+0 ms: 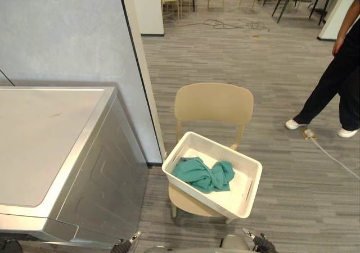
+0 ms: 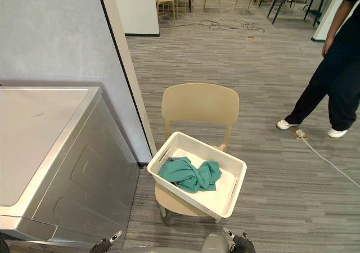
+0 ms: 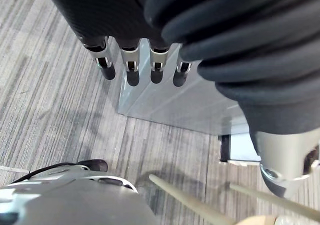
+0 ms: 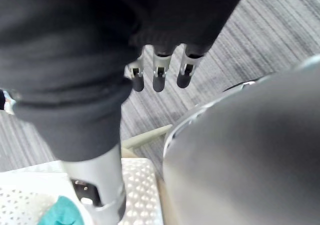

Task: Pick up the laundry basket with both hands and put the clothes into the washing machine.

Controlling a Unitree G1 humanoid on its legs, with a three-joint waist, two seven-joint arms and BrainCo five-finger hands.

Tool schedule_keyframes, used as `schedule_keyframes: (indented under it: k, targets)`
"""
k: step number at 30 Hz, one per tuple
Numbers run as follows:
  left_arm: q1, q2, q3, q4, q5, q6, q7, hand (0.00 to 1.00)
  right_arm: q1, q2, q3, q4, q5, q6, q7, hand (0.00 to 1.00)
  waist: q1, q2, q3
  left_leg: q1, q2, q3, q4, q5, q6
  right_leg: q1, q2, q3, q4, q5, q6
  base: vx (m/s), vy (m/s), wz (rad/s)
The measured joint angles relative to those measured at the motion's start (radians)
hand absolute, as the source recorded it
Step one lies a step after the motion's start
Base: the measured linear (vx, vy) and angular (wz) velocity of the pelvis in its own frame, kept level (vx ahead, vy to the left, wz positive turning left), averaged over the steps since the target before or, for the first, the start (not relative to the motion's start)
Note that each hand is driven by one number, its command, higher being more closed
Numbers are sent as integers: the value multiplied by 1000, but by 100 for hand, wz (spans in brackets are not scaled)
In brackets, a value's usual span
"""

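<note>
1. One white laundry basket point(image 1: 225, 148) sits on the seat of one beige chair point(image 1: 214, 103). It is turned at an angle, and its near corner reaches past the seat's front edge.
2. Inside the basket lies one bunched heap of teal cloth point(image 1: 203, 174), towards the side nearer the washing machine. I cannot tell whether it is one garment or more.
3. One silver washing machine point(image 1: 45, 140) stands to the robot's left of the chair, near it but apart, with its flat top lid closed.
4. One pale wall panel point(image 1: 67, 34) rises behind the machine, and its dark edge comes down beside the chair.
5. The left hand point(image 3: 131, 65) hangs low over the striped grey floor, in front of the machine. Its fingers are straight and relaxed, and it holds nothing.
6. The right hand point(image 4: 159, 75) hangs low too, just short of the chair and basket. Its fingers are likewise straight and its grasp is empty.
7. One person point(image 1: 337, 78) in dark trousers stands well off to the robot's right, wearing two white shoes point(image 1: 293, 124).
</note>
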Motion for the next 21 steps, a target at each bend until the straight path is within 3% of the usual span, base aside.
schedule_keyframes:
  k: [2,3,4,5,6,7,8,10,12,14,18,21]
  targets:
    - [-28,-18,0,-4,-3,-5,2,0,33,1,-58,28,1,10,-1,0,-6,-2,-3,-6,24,-51,-5,3,-31,73,20,15,-318,9,7,187,-305,60]
    - [-31,-24,1,-4,-5,-9,2,0,41,3,-71,38,2,13,-1,0,-7,-11,-5,-14,22,-63,-8,4,-45,100,22,33,-409,43,23,142,-376,64]
    - [-31,-24,7,3,-12,-12,1,0,47,6,-128,71,3,14,0,0,-16,-40,-20,-14,15,-88,-28,-3,-78,150,20,45,-511,35,45,146,-386,49]
    - [-32,-49,10,5,-11,-12,-1,0,38,-3,-190,96,7,13,-1,0,-21,-9,-21,-1,44,-103,-56,10,-97,183,50,25,-566,7,27,137,-368,36]
    - [-28,-59,12,5,-10,-12,-4,0,38,-12,-218,102,10,14,-1,0,-22,0,-25,7,59,-103,-71,15,-104,184,69,18,-583,8,18,196,-309,-2]
    - [-15,-80,33,12,-5,-12,-5,0,35,-35,-255,105,11,14,0,0,-21,42,-39,23,93,-102,-102,34,-126,192,108,7,-601,15,6,193,-256,-16]
    - [-3,-94,63,26,-1,-10,-5,0,34,-56,-277,104,11,15,0,0,-24,67,-39,45,119,-99,-122,39,-133,216,136,2,-616,14,-6,191,-230,-13]
    - [6,-105,121,41,-1,-10,-5,0,34,-70,-290,88,35,15,-2,0,-28,73,-44,56,135,-96,-120,41,-131,242,157,-15,-626,11,-11,127,-159,9]
    - [6,-106,140,43,0,-8,-5,0,42,-65,-242,-52,76,16,-13,0,-28,70,-46,52,135,-90,-123,41,-130,247,159,-18,-642,15,-16,68,-72,6]
    - [13,-104,167,35,3,-8,-2,0,88,-44,-131,-388,113,4,-49,0,-30,62,-51,41,122,-66,-124,41,-131,225,151,6,-650,26,-16,-12,44,-21]
    - [32,-113,159,-16,26,-8,17,0,104,13,-93,-817,103,-70,-148,0,-30,42,-68,-7,111,-62,-120,42,-132,199,137,2,-684,47,-8,-40,31,2]
    - [33,-112,126,-24,42,-9,28,0,91,34,-72,-1028,53,-104,-204,0,-30,43,-71,-22,103,-69,-120,46,-132,199,128,-10,-703,60,-4,2,27,11]
